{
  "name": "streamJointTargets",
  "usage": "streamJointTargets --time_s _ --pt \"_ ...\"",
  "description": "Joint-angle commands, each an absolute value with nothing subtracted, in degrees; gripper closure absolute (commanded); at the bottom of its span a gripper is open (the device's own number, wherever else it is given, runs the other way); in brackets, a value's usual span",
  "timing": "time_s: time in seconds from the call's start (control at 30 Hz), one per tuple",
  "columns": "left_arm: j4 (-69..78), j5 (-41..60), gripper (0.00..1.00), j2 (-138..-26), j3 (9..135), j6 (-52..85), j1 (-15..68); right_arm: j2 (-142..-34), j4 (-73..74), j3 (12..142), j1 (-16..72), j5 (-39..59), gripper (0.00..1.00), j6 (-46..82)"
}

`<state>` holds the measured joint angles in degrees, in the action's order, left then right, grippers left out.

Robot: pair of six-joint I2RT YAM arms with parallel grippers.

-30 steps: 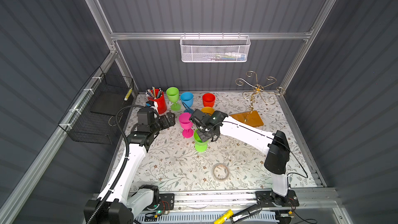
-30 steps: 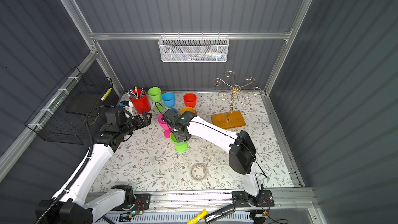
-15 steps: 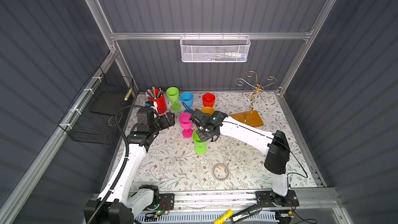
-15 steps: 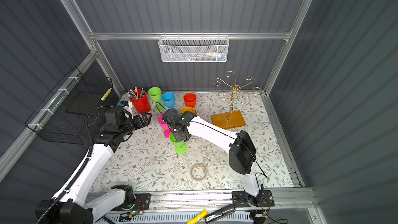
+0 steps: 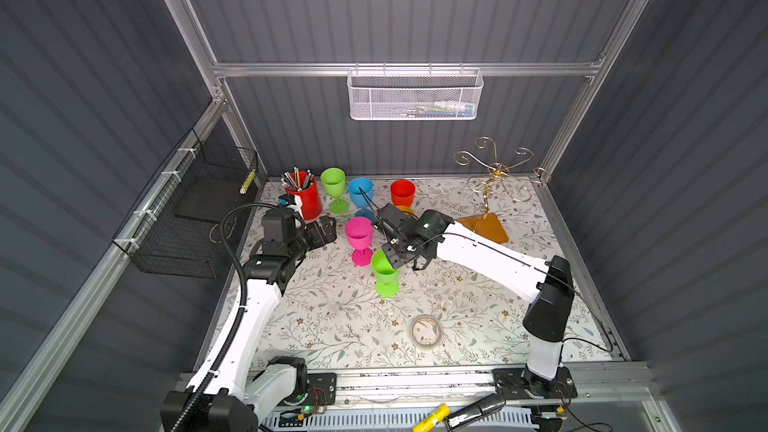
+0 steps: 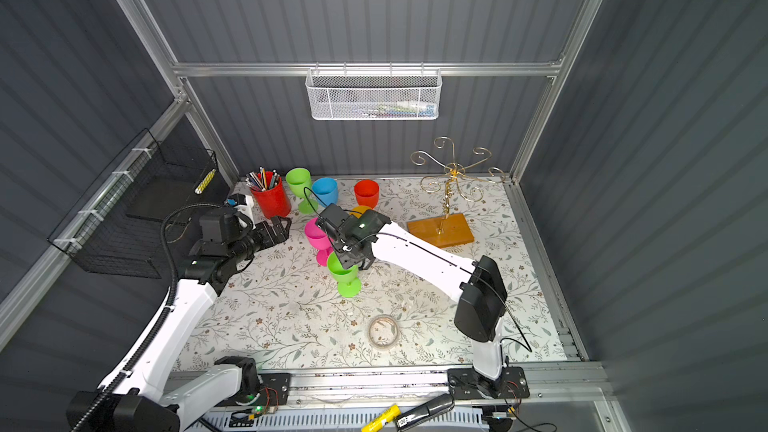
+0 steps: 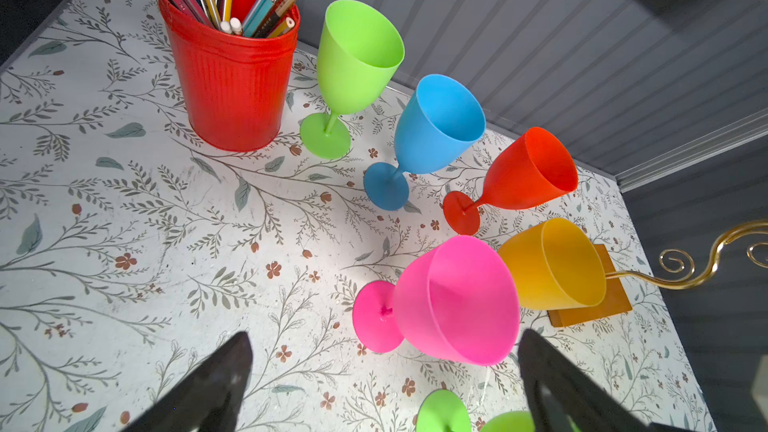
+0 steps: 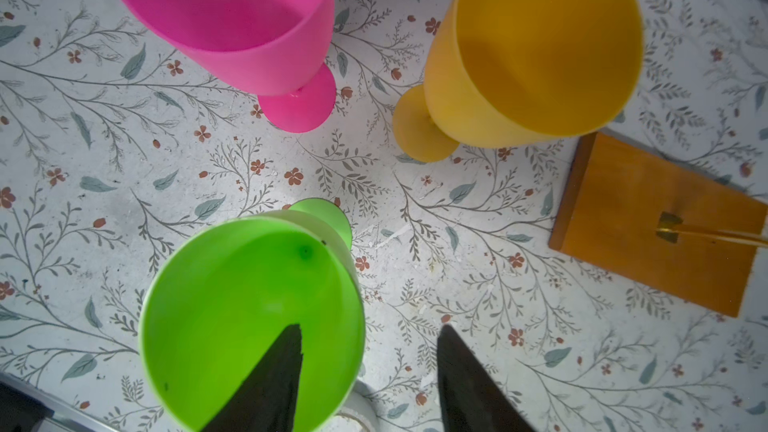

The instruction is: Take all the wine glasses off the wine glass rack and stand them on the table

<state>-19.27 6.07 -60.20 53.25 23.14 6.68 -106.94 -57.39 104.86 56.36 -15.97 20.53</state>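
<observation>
Right wrist view: right gripper [image 8: 368, 328] straddles the rim of the green wine glass [image 8: 249, 305], jaws parted, one finger inside the bowl and one outside, neither seen pressing the wall.
The glass stands upright on its foot on the table [image 5: 332, 326], well apart from the bare wine glass rack [image 5: 497, 169] in the back right corner, so the job looks nearly finished. To do the letting-go well, I would lift straight up until the inner finger clears the rim, since any sideways drag could tip the glass. The pink glass [image 5: 359, 238] is just beside and the yellow glass [image 8: 540, 43] near; open room lies toward the front, around the tape roll [image 5: 426, 331]. Left gripper [image 7: 384, 333] hangs wide open, holding nothing.
</observation>
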Motion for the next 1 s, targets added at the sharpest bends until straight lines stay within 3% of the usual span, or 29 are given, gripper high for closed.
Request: streamJointTargets --time_s 0.0,0.27,0.4,0.7,0.97 --pt "-19.3 6.5 0.0 -58.8 53.1 23.1 6.3 -103.7 -57.8 103.6 56.3 -17.3 0.41 20.2" --pt "-20.6 6.5 0.0 -58.1 54.5 22.3 6.3 -95.5 -53.9 99.2 56.9 -20.6 0.19 18.2" --pt "-20.9 6.6 0.0 -57.5 54.9 21.9 6.3 -89.9 -47.8 93.0 57.0 -23.2 0.01 15.6" --pt "-21.6 5.9 0.0 -55.9 55.5 21.9 6.3 -77.5 -28.9 73.2 56.2 -28.5 0.01 11.4" --pt "-19.6 -1.3 0.0 -52.1 52.7 21.5 6.3 -69.2 -14.4 54.9 50.3 -26.1 0.01 10.3"
